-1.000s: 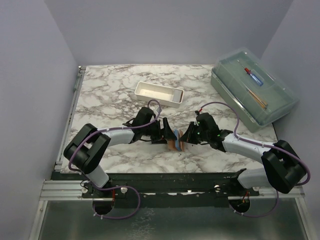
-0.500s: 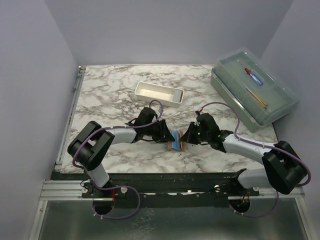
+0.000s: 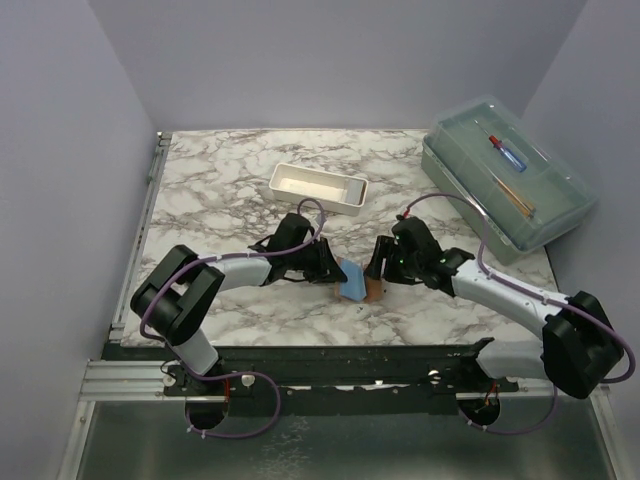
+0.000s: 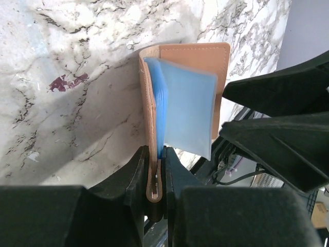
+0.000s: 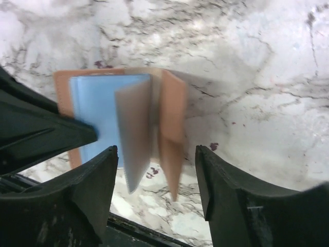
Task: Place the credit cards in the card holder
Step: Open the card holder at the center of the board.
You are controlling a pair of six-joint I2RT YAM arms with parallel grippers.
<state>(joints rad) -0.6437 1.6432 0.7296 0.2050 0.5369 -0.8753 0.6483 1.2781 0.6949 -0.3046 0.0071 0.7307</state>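
Top external view: a marble table (image 3: pixel 200 180) is recorded. The card holder (image 3: pixel 372 291), tan, is stood partly open near the table's front middle, at 5 o'clock of the white tray (image 3: pixel 318 190) and at 8 o'clock of the clear lidded box (image 3: pixel 505 185). Pale blue inner sleeves (image 3: pixel 352 280) are seen on its 9 o'clock side. The left gripper (image 3: pixel 332 270) is set against the holder at 10 o'clock. The right gripper (image 3: pixel 382 264) is placed just beside it at 2 o'clock.

Left wrist view: one tan leaf is pinched edge-on between the black fingers (image 4: pixel 138 172) at 6 o'clock of the frame, with the jaws clenched on it. The other leaf is spread toward 1 o'clock, and the blue sleeves are fanned between the two. The right gripper is seen at 3 o'clock, close to the sleeves; contact cannot be told.

Right wrist view: the pads (image 5: pixel 95 193) are spread wide at 7 and 5 o'clock. The jaws are released and nothing is gripped. The card holder is seen beyond them at centre, blurred. One tan leaf is raised and the sleeves are laid toward 9 o'clock, where the left gripper is seen.
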